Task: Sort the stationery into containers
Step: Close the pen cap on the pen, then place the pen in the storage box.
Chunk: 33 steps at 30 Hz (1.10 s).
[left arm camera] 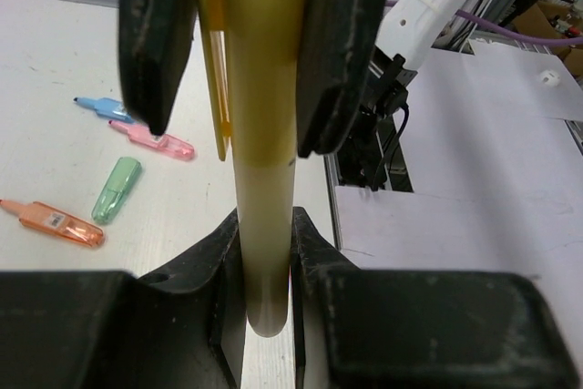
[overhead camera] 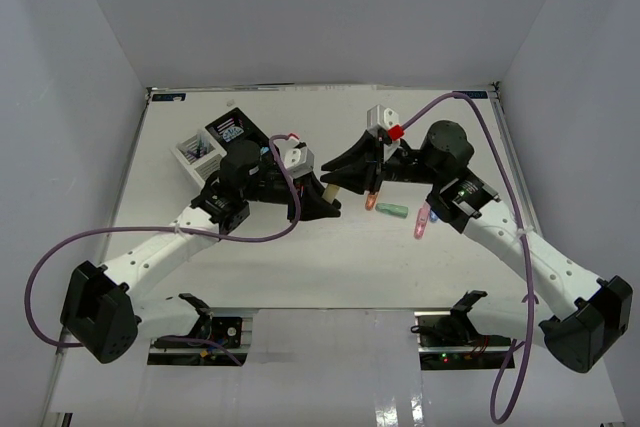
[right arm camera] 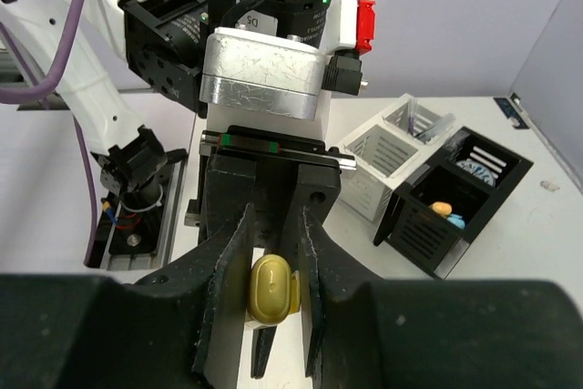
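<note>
A yellow highlighter (left arm camera: 264,88) hangs in the air between both arms, above the table's middle (overhead camera: 327,185). My left gripper (left arm camera: 264,230) is shut on its pale barrel end. My right gripper (right arm camera: 273,230) is shut on its gold cap end (right arm camera: 273,287), with its dark fingers (left arm camera: 155,43) showing on either side of the cap in the left wrist view. Orange (left arm camera: 55,222), green (left arm camera: 117,189), pink (left arm camera: 155,140) and blue (left arm camera: 102,107) highlighters lie loose on the table. The containers stand at the back left, white (overhead camera: 197,152) and black (overhead camera: 232,130).
In the right wrist view, the near black compartment (right arm camera: 428,225) holds an orange and a blue highlighter (right arm camera: 442,209), and the white compartments (right arm camera: 387,157) stand beside it. The loose highlighters (overhead camera: 400,212) lie just right of the grippers. White walls enclose the table.
</note>
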Each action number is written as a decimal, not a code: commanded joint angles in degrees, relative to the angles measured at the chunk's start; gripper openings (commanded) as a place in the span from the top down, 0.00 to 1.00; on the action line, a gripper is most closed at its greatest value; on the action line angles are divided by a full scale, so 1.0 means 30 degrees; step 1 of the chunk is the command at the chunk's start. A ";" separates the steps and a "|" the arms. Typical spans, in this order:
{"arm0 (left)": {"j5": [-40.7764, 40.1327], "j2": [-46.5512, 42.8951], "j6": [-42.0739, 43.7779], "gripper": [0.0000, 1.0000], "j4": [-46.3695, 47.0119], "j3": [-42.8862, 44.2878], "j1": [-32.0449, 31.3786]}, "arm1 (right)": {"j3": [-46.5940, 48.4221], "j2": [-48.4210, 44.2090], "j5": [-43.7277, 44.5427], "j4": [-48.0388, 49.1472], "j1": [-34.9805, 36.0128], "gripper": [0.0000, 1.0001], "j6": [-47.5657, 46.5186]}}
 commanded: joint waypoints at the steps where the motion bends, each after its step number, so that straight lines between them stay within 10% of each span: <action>1: -0.0635 -0.0944 0.0450 1.00 0.1128 0.0211 -0.0169 | -0.0424 0.0499 -0.1080 -0.3487 0.0579 0.79 -0.0257; 8: -0.1249 -0.0477 0.0684 1.00 0.0922 -0.0551 -0.0931 | -0.0190 0.0324 -0.1110 -0.3282 0.0579 0.78 0.0006; 16: -0.1630 -0.0358 0.0539 1.00 0.1126 -0.0756 -0.1108 | -0.0277 0.0001 -0.0729 -0.3370 0.0579 0.52 0.0036; 33: -0.1543 -0.0417 0.0421 1.00 0.0981 -0.0903 -0.1079 | -0.1096 -0.1726 0.0297 -0.4103 -0.0709 0.50 -0.0345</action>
